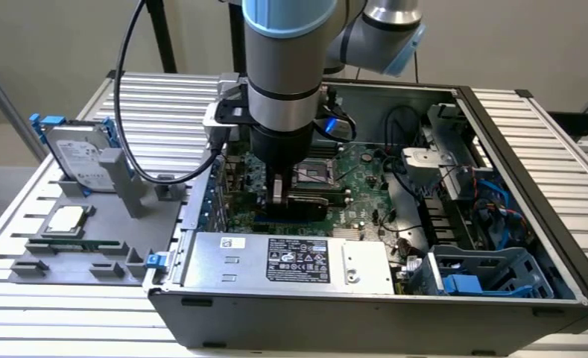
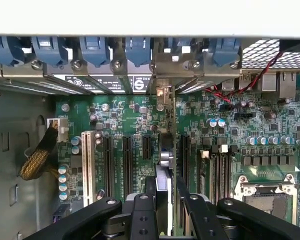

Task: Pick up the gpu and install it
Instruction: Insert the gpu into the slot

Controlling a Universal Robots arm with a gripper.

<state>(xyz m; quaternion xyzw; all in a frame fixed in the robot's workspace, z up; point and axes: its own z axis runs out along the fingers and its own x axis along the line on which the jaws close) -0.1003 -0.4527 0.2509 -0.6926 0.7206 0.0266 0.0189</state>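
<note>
Gpu, thin flat card with silver end bracket (image 2: 174, 145), upright between your gripper's (image 2: 171, 192) nearly closed fingers, gripped. Pickup done; card above green rectangular motherboard (image 2: 135, 112) beneath gripper. Install looks unfinished: release left, seating you can't tell.

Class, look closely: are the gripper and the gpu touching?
Touching. The wrist view shows the gripper closed on the gpu, which is seen edge-on between its fingers.

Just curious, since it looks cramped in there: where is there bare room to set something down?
The slatted table is bare in front of the gray fixture. Inside the case, it's crowded around the gripper.
</note>
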